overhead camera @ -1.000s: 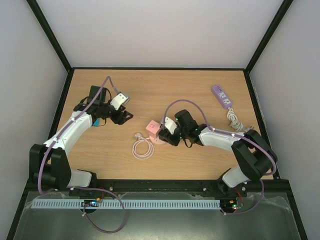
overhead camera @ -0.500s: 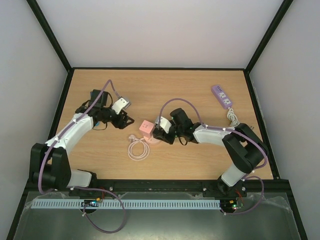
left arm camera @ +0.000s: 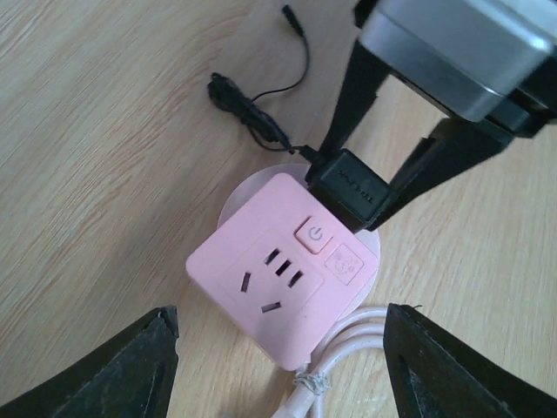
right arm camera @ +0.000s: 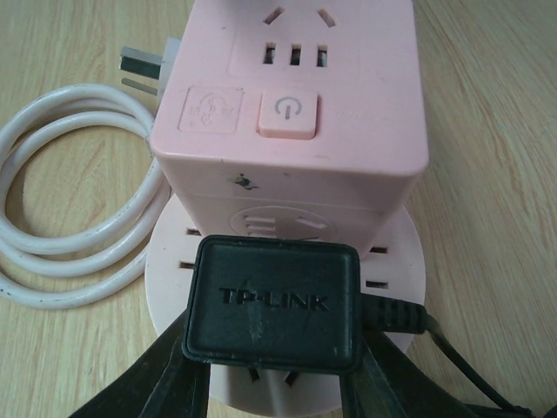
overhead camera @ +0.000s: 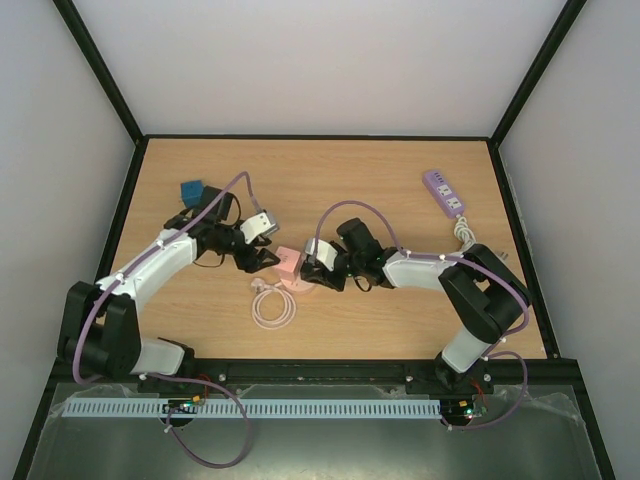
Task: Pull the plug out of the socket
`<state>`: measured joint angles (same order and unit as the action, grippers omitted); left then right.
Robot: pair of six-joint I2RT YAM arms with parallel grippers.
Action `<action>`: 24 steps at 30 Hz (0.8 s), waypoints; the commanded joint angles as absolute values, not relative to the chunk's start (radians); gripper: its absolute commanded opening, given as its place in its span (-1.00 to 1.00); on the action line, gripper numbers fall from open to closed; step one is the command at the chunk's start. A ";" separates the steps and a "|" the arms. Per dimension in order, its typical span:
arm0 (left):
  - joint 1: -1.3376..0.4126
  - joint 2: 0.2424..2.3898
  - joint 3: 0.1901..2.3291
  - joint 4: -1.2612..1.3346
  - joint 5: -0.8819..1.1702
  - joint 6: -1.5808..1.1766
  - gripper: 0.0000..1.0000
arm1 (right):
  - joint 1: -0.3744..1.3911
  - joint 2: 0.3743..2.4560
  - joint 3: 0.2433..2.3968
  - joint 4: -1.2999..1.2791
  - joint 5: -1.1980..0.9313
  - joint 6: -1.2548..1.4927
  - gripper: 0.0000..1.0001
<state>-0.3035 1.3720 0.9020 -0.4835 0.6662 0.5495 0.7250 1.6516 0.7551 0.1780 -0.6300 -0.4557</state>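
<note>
A pink cube socket (overhead camera: pixel 290 263) on a round pink base (right arm camera: pixel 396 261) sits mid-table. A black TP-LINK plug (right arm camera: pixel 274 300) sits against its side face; it also shows in the left wrist view (left arm camera: pixel 352 189). My right gripper (right arm camera: pixel 274 341) is shut on the plug, one finger on each side. My left gripper (left arm camera: pixel 283 320) is open, its two fingers spread either side of the socket (left arm camera: pixel 283 283), not touching it. In the top view the left gripper (overhead camera: pixel 268 257) is just left of the socket and the right gripper (overhead camera: pixel 311 268) just right of it.
The socket's white cord (overhead camera: pixel 272 306) lies coiled in front of it. A thin black cable (left arm camera: pixel 261 117) trails from the plug. A purple power strip (overhead camera: pixel 443 193) with its cord lies at the back right. A blue object (overhead camera: pixel 190 190) sits at the back left.
My right gripper has slid the socket and plug to the left. My left arm has swung right and down to the socket, uncovering the blue object behind it.
</note>
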 commanded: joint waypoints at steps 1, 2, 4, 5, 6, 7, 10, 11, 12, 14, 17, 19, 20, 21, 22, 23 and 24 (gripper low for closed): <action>-0.308 1.337 0.897 -0.536 0.749 0.829 0.35 | 0.735 1.660 0.738 0.169 -0.703 -0.527 -0.59; -0.307 1.335 0.896 -0.541 0.760 0.873 0.35 | 0.734 1.661 0.739 0.163 -0.714 -0.532 -0.59; -0.310 1.338 0.902 -0.553 0.786 0.945 0.34 | 0.734 1.662 0.743 0.153 -0.734 -0.540 -0.59; -0.311 1.342 0.904 -0.558 0.800 0.968 0.34 | 0.735 1.664 0.745 0.146 -0.740 -0.546 -0.59; -0.312 1.348 0.904 -0.559 0.810 0.986 0.34 | 0.735 1.666 0.746 0.140 -0.747 -0.552 -0.59; -0.316 1.352 0.904 -0.559 0.816 1.002 0.33 | 0.735 1.667 0.747 0.136 -0.752 -0.556 -0.59; -0.346 1.370 0.902 -0.531 0.795 1.000 0.29 | 0.734 1.670 0.742 0.136 -0.752 -0.562 -0.60; -0.359 1.375 0.899 -0.516 0.783 0.988 0.26 | 0.735 1.672 0.742 0.135 -0.751 -0.562 -0.60; -0.371 1.381 0.897 -0.507 0.775 0.984 0.24 | 0.735 1.673 0.743 0.134 -0.751 -0.563 -0.60; -0.395 1.389 0.889 -0.490 0.762 0.975 0.23 | 0.734 1.673 0.743 0.133 -0.754 -0.562 -0.61; -0.429 1.401 0.873 -0.466 0.734 0.966 0.21 | 0.735 1.673 0.742 0.133 -0.757 -0.561 -0.61; -0.448 1.413 0.867 -0.451 0.700 0.960 0.20 | 0.734 1.673 0.742 0.133 -0.759 -0.559 -0.61; -0.455 1.422 0.867 -0.445 0.686 0.954 0.18 | 0.735 1.673 0.743 0.133 -0.760 -0.558 -0.62; -0.459 1.430 0.867 -0.443 0.681 0.954 0.16 | 0.734 1.674 0.743 0.133 -0.759 -0.558 -0.61; -0.462 1.437 0.867 -0.442 0.676 0.953 0.15 | 0.734 1.671 0.742 0.133 -0.760 -0.558 -0.62; -0.464 1.442 0.865 -0.437 0.668 0.954 0.14 | 0.735 1.671 0.742 0.133 -0.761 -0.558 -0.62; -0.468 1.447 0.863 -0.429 0.658 0.952 0.13 | 0.735 1.669 0.741 0.133 -0.762 -0.558 -0.62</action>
